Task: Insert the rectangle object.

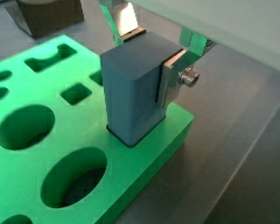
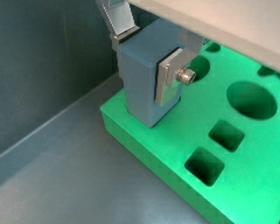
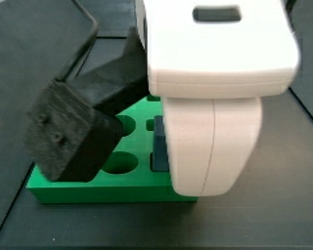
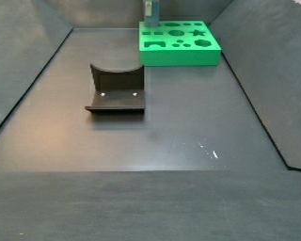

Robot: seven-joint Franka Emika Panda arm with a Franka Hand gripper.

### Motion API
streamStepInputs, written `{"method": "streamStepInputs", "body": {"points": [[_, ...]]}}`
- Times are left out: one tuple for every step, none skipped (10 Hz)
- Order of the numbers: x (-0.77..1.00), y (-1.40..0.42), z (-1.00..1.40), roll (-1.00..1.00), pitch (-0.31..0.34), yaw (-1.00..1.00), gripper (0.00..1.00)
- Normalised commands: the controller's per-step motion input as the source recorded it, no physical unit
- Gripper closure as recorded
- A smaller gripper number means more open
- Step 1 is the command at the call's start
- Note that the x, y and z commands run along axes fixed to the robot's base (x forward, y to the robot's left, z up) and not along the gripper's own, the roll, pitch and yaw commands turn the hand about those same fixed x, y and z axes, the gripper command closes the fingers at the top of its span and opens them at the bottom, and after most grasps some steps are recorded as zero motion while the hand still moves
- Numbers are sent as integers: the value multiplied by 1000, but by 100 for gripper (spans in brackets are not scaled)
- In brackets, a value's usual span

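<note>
Bar upright, long axis vertical, lower end in board slot; my gripper clamps it.

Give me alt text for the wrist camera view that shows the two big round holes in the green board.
The gripper holds the slate-blue rectangle object upright, its lower end sitting in a slot at the corner of the green board. The silver fingers clamp the bar's sides. Round and angular cutouts in the board stand empty.
</note>
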Motion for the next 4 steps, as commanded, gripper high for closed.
{"method": "streamStepInputs", "body": {"points": [[209, 200, -400, -216, 0, -89, 100], [109, 103, -337, -209, -46, -120, 100], [0, 169, -3, -157, 0, -80, 100], [0, 0, 0, 0, 0, 0, 100]]}}
